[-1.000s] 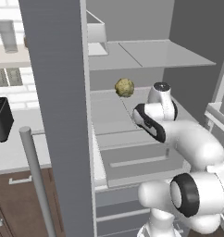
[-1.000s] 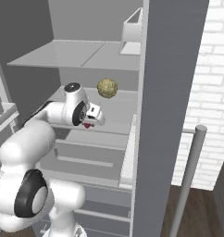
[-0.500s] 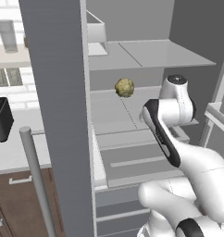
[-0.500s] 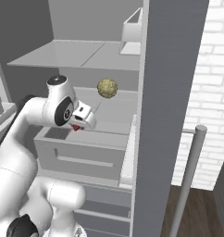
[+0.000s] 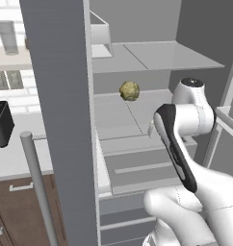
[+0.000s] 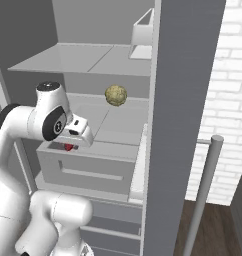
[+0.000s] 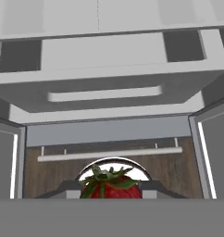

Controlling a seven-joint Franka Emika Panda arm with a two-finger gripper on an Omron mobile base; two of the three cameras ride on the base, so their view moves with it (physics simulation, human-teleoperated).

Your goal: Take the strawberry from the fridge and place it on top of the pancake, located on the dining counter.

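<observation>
Strawberry (image 7: 111, 187) with its green leafy cap toward the camera in the hand view, long axis running away along the fingers, pinched in the gripper (image 6: 68, 147), jaws narrowed onto it, held in front of the open fridge (image 6: 185, 75) drawers, yellowish lumpy ball (image 5: 129, 91) on the shelf above

My two base cameras sit behind my arm, left and right, both facing the open fridge (image 5: 137, 120) at close range and sharing its shelves. My hand camera looks down the fridge front toward the floor.
</observation>
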